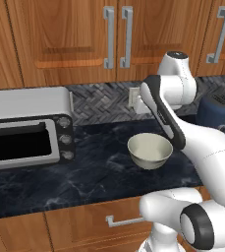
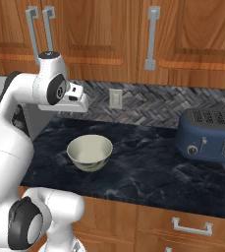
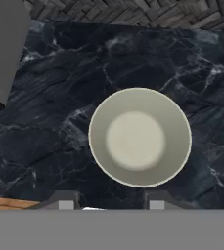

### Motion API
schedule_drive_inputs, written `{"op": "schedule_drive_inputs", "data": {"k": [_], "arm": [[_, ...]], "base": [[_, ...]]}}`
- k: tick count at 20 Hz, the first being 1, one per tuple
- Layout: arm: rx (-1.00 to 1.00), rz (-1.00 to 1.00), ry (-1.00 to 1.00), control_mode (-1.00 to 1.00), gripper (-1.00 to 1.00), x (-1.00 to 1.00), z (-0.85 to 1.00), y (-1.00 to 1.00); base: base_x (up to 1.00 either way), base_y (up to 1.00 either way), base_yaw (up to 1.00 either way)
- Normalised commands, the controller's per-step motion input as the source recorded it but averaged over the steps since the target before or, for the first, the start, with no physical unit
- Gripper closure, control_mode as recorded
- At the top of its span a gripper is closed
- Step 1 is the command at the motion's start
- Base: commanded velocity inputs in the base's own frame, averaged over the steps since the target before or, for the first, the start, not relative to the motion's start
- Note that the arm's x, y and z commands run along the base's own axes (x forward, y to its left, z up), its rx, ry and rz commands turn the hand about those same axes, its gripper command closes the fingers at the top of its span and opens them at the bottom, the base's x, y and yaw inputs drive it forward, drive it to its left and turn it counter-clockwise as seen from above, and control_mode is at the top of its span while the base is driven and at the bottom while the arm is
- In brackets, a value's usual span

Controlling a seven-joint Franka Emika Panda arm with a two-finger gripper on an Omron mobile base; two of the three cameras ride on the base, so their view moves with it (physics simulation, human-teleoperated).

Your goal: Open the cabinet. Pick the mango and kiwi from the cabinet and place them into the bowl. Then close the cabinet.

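At the far left of the left base view a silver toaster oven [image 1: 28,125] stands on the dark marbled table [image 1: 94,177], its glass door shut and three round knobs down its right side. Above it and across the top, the cabinet [image 1: 84,34] of reddish-brown wood hangs with both doors shut, its two grey bar handles [image 1: 118,37] paired at the middle. Behind the table runs a grey herringbone backsplash carrying a white wall outlet [image 2: 115,98].

Near the middle of the table sits the bowl [image 1: 150,150], off-white outside and pale cream inside, upright, with nothing in it. It stands well apart from the toaster oven. The hand view looks straight down into it.

The gripper [image 3: 108,200] hangs above the bowl's near side, clear of the rim; its two dark finger tips [image 3: 66,200] stand moderately spread with nothing between them.

Right of the paired doors is a neighbouring cabinet door with a single handle [image 2: 152,38]. At the far right a dark blue toaster [image 2: 210,135] rests on the table against the backsplash, well apart from the bowl. Below the table edge a drawer shows a horizontal handle [image 2: 192,227].
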Motion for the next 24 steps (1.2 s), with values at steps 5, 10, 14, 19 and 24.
{"op": "schedule_drive_inputs", "data": {"k": [5,10,14,19,24], "arm": [[0.0,0.0,0.0,-1.0,-1.0,0.0,0.0,0.0],[0.0,0.0,-0.04,-1.0,-1.0,-0.01,0.02,0.0],[0.0,0.0,-0.3,-1.0,-1.0,-0.23,0.31,0.0],[0.0,0.0,-0.4,-1.0,-1.0,-0.31,0.47,0.0],[0.0,0.0,-0.42,-1.0,-1.0,-0.19,0.52,0.0]], "base": [[0.0,0.0,0.0],[0.0,0.0,0.0],[0.0,0.0,0.0],[0.0,0.0,0.0],[0.0,0.0,0.0]]}}
